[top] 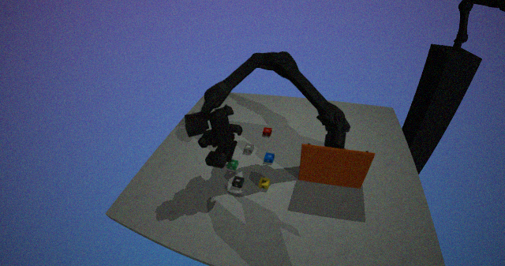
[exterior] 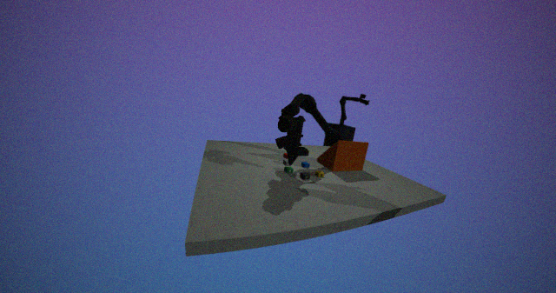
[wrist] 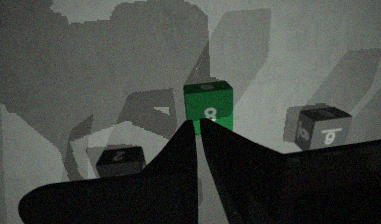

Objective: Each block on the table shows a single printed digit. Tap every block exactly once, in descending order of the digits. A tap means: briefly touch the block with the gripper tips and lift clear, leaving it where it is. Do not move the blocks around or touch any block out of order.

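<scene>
My gripper [exterior: 292, 163] [wrist: 196, 126] is shut and empty. Its tips are above the green block [top: 232, 164] [exterior: 288, 169] [wrist: 207, 102], which shows an 8; contact is not visible. The black block [top: 237, 181] [exterior: 305, 176] [wrist: 120, 162] shows a 2. The grey block [top: 248, 149] [exterior: 285, 162] [wrist: 327, 129] shows a barred digit, 6 or 9; I cannot tell which. The yellow block [top: 264, 183] [exterior: 320, 174], blue block [top: 269, 158] [exterior: 305, 164] and red block [top: 267, 132] [exterior: 285, 156] are outside the wrist view; their digits are unreadable.
An orange panel [top: 335, 165] [exterior: 352, 156] stands on the table [top: 379, 132] [exterior: 234, 215] near the arm's base, on the side of the yellow and blue blocks. The black and grey blocks flank the green one. Arm shadows fall across the table.
</scene>
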Robot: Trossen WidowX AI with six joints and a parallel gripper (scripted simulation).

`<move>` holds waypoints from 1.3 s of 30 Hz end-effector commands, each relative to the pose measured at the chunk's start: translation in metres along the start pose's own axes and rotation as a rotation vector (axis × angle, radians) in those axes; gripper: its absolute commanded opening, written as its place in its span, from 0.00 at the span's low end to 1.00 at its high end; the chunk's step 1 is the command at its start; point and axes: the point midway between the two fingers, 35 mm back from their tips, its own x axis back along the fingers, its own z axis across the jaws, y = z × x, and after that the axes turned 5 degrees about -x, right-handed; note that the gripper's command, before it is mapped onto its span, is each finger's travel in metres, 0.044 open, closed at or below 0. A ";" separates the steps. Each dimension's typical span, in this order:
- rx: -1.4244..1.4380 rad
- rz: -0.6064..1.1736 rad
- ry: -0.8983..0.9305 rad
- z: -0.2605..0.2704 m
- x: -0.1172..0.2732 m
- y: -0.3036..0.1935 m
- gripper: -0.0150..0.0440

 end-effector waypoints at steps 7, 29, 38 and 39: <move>-0.006 0.002 0.007 0.000 0.083 0.001 0.29; 0.001 0.008 0.001 -0.092 0.084 -0.112 0.29; 0.000 0.007 0.000 -0.092 0.013 -0.112 0.29; 0.000 0.007 -0.002 -0.092 0.005 -0.113 0.29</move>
